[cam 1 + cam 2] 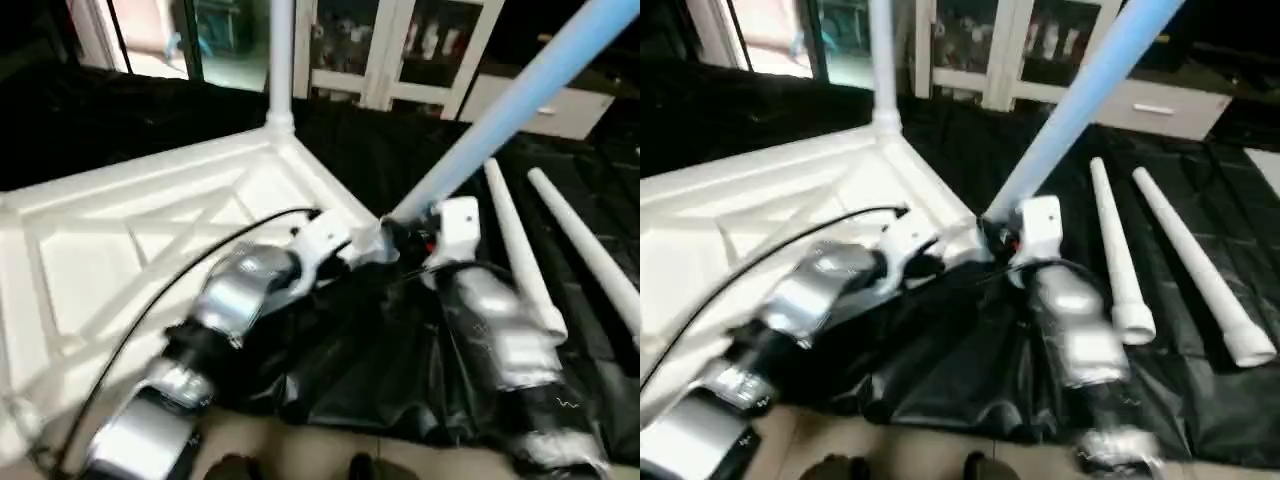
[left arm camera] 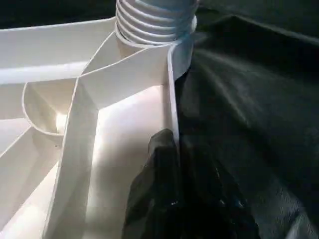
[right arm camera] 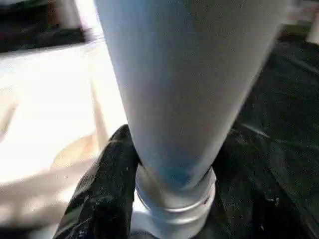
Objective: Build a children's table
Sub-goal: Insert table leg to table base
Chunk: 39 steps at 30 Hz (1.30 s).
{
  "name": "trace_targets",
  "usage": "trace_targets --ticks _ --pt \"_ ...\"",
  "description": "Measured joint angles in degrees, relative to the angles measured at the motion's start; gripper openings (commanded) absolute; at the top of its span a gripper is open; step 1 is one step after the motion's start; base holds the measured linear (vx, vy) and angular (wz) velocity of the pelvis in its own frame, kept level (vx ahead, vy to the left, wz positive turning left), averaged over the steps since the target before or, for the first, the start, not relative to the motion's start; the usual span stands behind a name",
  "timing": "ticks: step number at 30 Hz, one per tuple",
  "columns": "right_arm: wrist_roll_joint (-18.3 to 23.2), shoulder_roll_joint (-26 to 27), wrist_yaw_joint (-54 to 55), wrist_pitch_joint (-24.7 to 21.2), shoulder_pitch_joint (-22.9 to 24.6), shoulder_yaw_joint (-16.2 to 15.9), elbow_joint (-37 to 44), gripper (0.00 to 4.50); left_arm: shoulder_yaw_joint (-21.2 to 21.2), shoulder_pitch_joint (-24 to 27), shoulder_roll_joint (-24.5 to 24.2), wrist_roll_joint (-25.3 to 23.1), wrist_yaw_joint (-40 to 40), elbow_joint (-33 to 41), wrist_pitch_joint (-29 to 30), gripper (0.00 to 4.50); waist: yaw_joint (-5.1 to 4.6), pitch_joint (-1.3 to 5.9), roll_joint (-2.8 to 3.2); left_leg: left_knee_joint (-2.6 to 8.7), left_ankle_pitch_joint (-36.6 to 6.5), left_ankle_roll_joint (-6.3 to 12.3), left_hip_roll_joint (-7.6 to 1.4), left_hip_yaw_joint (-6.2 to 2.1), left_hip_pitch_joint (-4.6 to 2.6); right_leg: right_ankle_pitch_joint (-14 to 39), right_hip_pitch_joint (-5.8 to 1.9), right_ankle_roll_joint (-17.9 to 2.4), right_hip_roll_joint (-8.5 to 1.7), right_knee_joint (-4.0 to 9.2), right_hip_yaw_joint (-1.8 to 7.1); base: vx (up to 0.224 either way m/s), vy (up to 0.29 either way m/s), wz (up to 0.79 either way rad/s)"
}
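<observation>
The right end effector (image 1: 408,236) grips a leg (image 1: 520,95) at the tabletop's (image 1: 120,250) corner socket; the left end effector (image 2: 169,149), closed, pinches the rim; threading follows.

One white top (image 1: 150,240) lies ribs-up on the left of the one black-sheeted table (image 1: 120,120). Four legs: one upright at the top's far corner (image 1: 281,50), one slanting at its near right corner (image 1: 520,90), two lying loose on the right (image 1: 1115,250) (image 1: 1195,270). Two claws: left (image 1: 372,248), right (image 1: 412,235).
</observation>
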State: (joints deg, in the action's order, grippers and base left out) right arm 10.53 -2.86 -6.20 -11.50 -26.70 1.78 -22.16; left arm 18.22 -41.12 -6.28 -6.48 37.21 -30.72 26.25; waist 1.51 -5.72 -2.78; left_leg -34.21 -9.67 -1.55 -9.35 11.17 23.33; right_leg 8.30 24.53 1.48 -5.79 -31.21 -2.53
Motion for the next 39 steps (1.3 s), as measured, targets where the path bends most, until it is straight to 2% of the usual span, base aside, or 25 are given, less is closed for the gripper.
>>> trace_targets --ticks 4,12,17,21,23,26,29,31,39 --pt "-0.47 0.21 0.59 0.53 -0.26 -0.53 -0.5 1.88 0.03 -0.04 0.18 -0.01 -0.46 -0.04 0.16 0.0 -0.31 -0.34 0.03 0.07 -0.01 0.0 0.1 0.01 -0.27 0.0 -0.5 0.0 -0.19 0.53 -0.15 0.0 0.0 0.0" --pt "-1.38 0.12 0.2 0.87 -1.89 -0.5 -2.23 1.88 0.0 -0.05 -0.4 0.0 -0.12 0.05 0.03 0.0 -0.93 -0.44 0.04 0.43 -0.01 0.0 0.14 -0.01 -0.27 0.0 -0.64 0.0 -0.81 1.11 -1.19 0.0 0.0 0.0" --pt "-0.79 -0.52 -1.83 0.76 -2.13 -0.38 -2.01 1.88 0.04 -0.04 -1.26 0.06 0.72 0.47 -0.42 0.0 -1.08 -0.64 0.0 0.73 -0.01 0.0 0.15 -0.01 -0.27 0.0 -0.58 0.0 -0.87 1.2 -1.34 0.0 0.0 0.0" --pt "5.27 -5.3 -12.48 -4.42 -0.95 0.65 2.64 1.88 2.05 0.99 -6.34 -0.04 6.71 2.46 -6.04 0.0 -0.96 -1.15 0.06 1.22 -0.01 0.0 0.18 0.06 -0.25 0.0 -0.46 0.0 -0.92 1.23 -1.34 0.0 0.0 0.0" --pt "7.77 -7.59 -16.72 -7.14 -0.87 0.8 5.04 1.87 2.95 1.62 -8.69 -0.1 9.85 2.96 -10.23 0.0 -0.59 -1.32 0.19 1.4 -0.01 0.0 0.17 0.11 -0.16 -0.01 -0.29 -0.01 -0.92 1.21 -1.34 0.0 0.0 0.0" --pt "11.45 -14.03 -23.96 -10.56 -0.81 1.54 9.99 1.87 4.86 2.38 -10.81 -0.23 14.07 3.42 -16.24 0.0 0.72 -1.4 0.32 1.6 0.0 0.0 0.16 0.35 -0.15 -0.03 -0.25 -0.05 -0.92 1.07 -1.16 0.0 0.0 0.0" --pt "12.54 -17.03 -28.67 -11.87 -0.5 2.11 13.33 1.87 5.36 2.64 -11.9 -0.5 15.79 3.4 -19.13 0.0 1.17 -1.39 0.3 1.6 0.0 -0.01 0.13 0.56 -0.17 -0.16 -0.21 -0.25 -0.94 0.72 -1.0 0.0 0.0 0.0" --pt "13.33 -19.46 -32.0 -13.25 1.32 1.6 15.22 1.87 5.55 2.78 -12.17 -0.56 16.78 3.38 -20.63 0.0 1.68 -1.39 0.3 1.6 0.0 -0.01 0.13 0.61 -0.18 -0.25 -0.2 -0.41 -0.97 0.54 -0.98 0.0 0.0 0.0" --pt "16.19 -20.16 -33.57 -15.97 2.87 2.25 17.92 1.87 5.43 2.89 -13.55 -0.39 19.66 1.36 -29.01 0.0 2.25 -1.35 0.28 1.4 0.27 0.26 0.08 0.86 -0.21 -0.59 0.42 -0.9 -1.2 -1.09 -0.93 0.0 0.0 0.0"
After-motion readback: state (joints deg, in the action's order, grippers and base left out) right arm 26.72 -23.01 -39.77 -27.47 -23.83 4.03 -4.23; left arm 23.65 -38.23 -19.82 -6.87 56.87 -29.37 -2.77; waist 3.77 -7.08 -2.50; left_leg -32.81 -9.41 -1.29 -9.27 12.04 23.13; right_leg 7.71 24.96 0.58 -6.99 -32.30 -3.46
